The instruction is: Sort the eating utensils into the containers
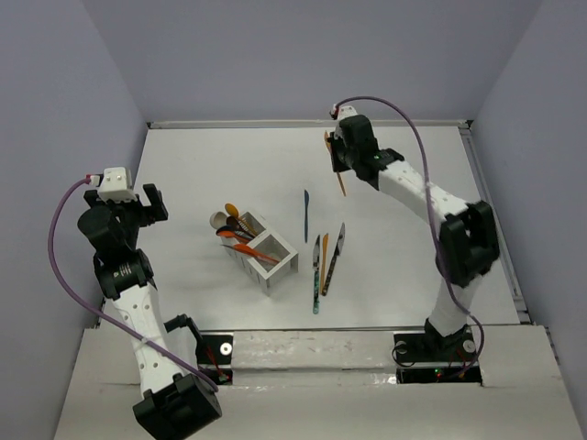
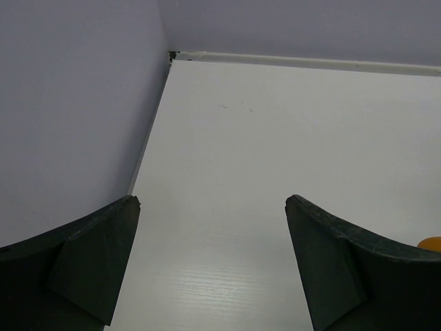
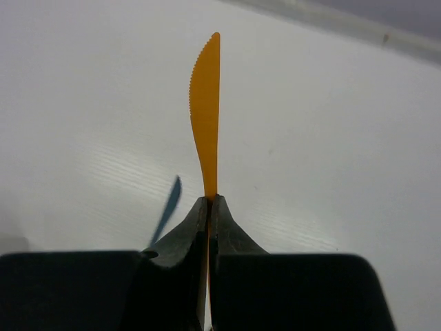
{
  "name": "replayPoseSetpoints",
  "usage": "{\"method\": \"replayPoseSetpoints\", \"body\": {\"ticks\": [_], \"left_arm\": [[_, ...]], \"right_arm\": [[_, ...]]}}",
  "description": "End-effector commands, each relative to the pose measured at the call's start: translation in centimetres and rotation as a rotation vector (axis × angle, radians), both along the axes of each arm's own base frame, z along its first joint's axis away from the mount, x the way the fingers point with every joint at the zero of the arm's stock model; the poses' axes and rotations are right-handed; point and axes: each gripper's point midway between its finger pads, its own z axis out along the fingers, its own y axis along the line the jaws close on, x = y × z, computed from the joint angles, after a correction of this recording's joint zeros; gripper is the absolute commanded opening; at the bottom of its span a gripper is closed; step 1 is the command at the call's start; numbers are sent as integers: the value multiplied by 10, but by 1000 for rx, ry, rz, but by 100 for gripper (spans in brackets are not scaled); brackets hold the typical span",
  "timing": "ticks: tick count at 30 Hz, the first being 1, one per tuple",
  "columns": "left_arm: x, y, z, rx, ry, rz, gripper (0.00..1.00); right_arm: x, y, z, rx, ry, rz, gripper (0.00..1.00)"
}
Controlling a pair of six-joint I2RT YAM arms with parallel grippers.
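Observation:
My right gripper (image 1: 337, 156) is shut on an orange knife (image 3: 207, 110), held above the far part of the table; its serrated blade sticks out past the fingertips (image 3: 222, 214). The white two-compartment box (image 1: 259, 249) stands mid-table; its far-left compartment holds several spoons (image 1: 237, 236), orange, red, beige and dark. A blue knife (image 1: 306, 214) lies right of the box and shows in the right wrist view (image 3: 167, 207). A teal-handled knife (image 1: 316, 264), an orange utensil (image 1: 324, 258) and a grey knife (image 1: 335, 257) lie side by side nearer the front. My left gripper (image 1: 149, 203) is open and empty at the left.
The grey walls enclose the white table (image 1: 229, 165) on three sides. A raised rim (image 1: 477, 183) runs along the table's right edge. In the left wrist view the left wall meets the table edge (image 2: 148, 138), and an orange spoon tip (image 2: 431, 243) shows at the right border.

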Motion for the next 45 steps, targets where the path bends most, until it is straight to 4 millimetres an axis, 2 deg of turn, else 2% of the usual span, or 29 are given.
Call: {"method": "replayPoseSetpoints", "body": {"ticks": [1,2,3,4,5,6,7,8,10,11,18,19,20,24,31,33,34,35,36,37,40,41,43,44,45], "left_arm": [[0,-4,17,30,-66,-24,99],[0,-4,18,31,-68,-29,99],[0,-5,19,30,-69,-32,99],[-1,-4,19,30,-71,-32,99],[-1,-5,19,29,-72,-36,99],[-2,-6,20,33,-76,-37,99],[-2,-6,21,33,-79,-37,99],[-3,-7,21,35,-80,-43,99],[-4,-8,22,35,-85,-47,99],[-4,-9,21,35,-85,-55,99],[-6,-16,25,40,-103,-90,99],[-6,-16,25,40,-103,-92,99],[-6,-16,24,39,-102,-93,99],[-6,-16,23,38,-101,-93,99],[-5,-17,22,35,-97,-102,99],[-5,-16,21,36,-96,-101,99],[-5,-17,21,34,-96,-102,99],[-5,-17,22,35,-97,-105,99],[-5,-18,21,33,-95,-108,99],[-5,-18,22,34,-96,-110,99],[-5,-20,21,32,-95,-118,99],[-5,-20,21,33,-96,-118,99],[-5,-20,22,33,-96,-119,99],[-5,-20,22,33,-96,-121,99],[-6,-21,22,34,-98,-122,99]], "right_arm": [[-91,76,213,255,-683,248,0],[-126,103,242,306,-815,338,0],[-146,113,223,315,-811,389,0],[-163,121,228,361,-837,434,0],[-180,124,246,451,-878,463,0],[-205,143,241,505,-863,559,0],[-216,149,224,519,-840,594,0],[-230,157,227,561,-865,645,0],[-258,174,210,585,-862,744,0],[-263,178,203,578,-861,768,0],[-268,199,150,548,-791,868,0],[-266,205,133,526,-758,880,0],[-266,208,125,512,-747,895,0],[-265,209,82,458,-686,908,0],[-260,206,49,377,-682,914,0],[-260,205,51,378,-684,908,6],[-261,202,57,384,-695,905,17],[-262,200,58,387,-694,904,22],[-264,197,69,397,-713,900,30],[-263,196,66,386,-706,895,35],[-257,181,86,350,-688,832,55],[-253,178,106,372,-718,791,57],[-237,164,115,310,-636,668,61],[-235,150,107,272,-534,601,61],[-217,129,109,221,-511,443,64]]}}
